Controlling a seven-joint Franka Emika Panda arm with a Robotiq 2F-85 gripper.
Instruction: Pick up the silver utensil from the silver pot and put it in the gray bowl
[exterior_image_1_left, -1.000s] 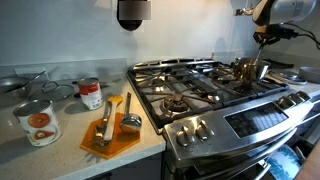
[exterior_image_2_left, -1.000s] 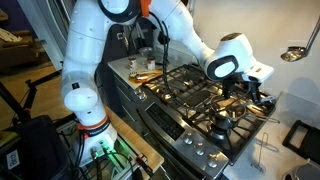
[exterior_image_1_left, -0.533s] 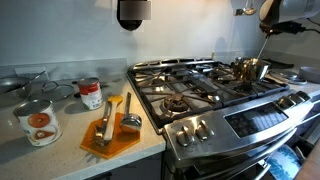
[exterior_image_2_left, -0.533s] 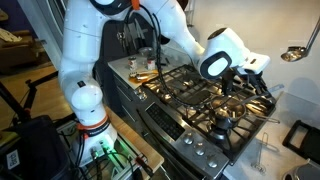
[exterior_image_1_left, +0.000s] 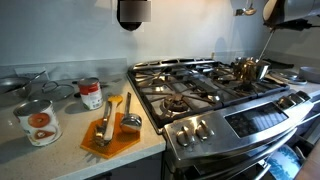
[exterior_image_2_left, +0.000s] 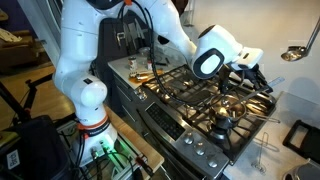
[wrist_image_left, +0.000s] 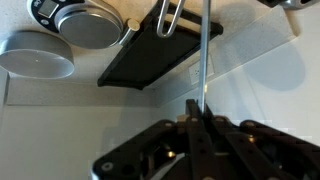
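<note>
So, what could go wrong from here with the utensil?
1. The gripper pinches the thin utensil at one end only, so it may swing or slip out during the move.
2. In an exterior view its lower end hangs in the pot. Moving sideways too early could catch the rim.
3. The bowl looks shallow, so the long utensil might tip out.

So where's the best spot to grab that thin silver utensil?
The upper end of its slim handle, from the side: the silver utensil slants down into the silver pot, and the end effector is shut on it there.
</note>
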